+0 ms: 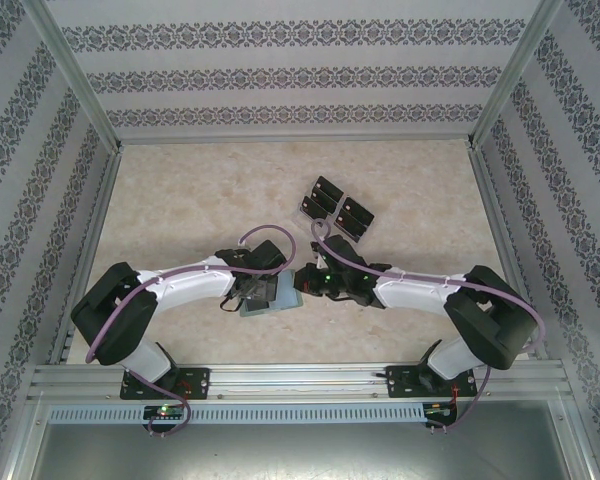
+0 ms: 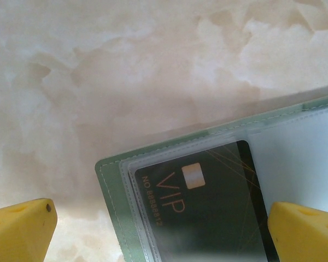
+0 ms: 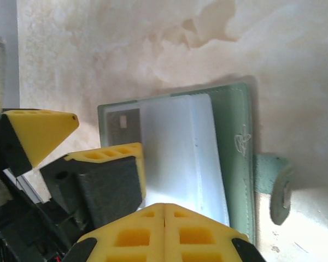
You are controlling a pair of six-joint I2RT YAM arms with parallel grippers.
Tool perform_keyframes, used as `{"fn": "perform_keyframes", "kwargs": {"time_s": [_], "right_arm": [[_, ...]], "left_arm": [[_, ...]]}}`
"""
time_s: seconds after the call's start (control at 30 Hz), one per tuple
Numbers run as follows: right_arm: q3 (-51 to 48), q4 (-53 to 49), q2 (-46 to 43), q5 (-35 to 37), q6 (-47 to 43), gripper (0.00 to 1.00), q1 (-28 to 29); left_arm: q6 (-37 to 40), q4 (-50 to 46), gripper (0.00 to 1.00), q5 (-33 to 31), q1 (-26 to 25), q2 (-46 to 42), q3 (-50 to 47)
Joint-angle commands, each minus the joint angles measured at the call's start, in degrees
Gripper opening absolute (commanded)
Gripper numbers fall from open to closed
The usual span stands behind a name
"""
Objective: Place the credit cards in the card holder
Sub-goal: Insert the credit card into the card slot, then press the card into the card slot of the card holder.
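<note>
Card holder [image 1: 267,304] lying open near the desk's [image 1: 180,200] near edge, midway between its corners; one black VIP card [image 2: 208,207] sits inside a clear pocket. Left gripper [image 2: 161,231] gapes wide over that pocket, holding nothing. Right gripper [image 3: 164,218] has its fingertips pressed together above the paler pockets. Other credit cards [image 1: 337,207] stand in stepped rows farther back.

Wallet [image 3: 238,136]: matt grey-green, leather-like, stitched edge — inner sleeves [image 3: 175,153] clear glossy plastic. Card [image 2: 218,213]: black, smooth, gold print. Table [image 2: 98,82]: smooth marble-look surface. Fingers [image 2: 19,232] — matt yellow plastic.
</note>
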Motion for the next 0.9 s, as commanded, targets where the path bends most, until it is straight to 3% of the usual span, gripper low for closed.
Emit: {"fn": "perform_keyframes", "kwargs": {"time_s": [0.0,0.5,0.87], "right_arm": [[2.30,-4.37,-0.75,0.55,-3.03,0.00,0.79],[8.78,-3.74,8.71,-0.43,-4.02,0.00,5.36],[4.18,0.87,12.47,1.35,-1.71,0.00,3.85]], "left_arm": [[-0.38,-0.20,1.00,0.36,0.59,-2.38,1.59],[-0.63,-0.55,1.00,0.50,3.45,-6.60,-0.65],[-0.40,0.93,1.00,1.97,3.49,-6.44,-2.59]]}}
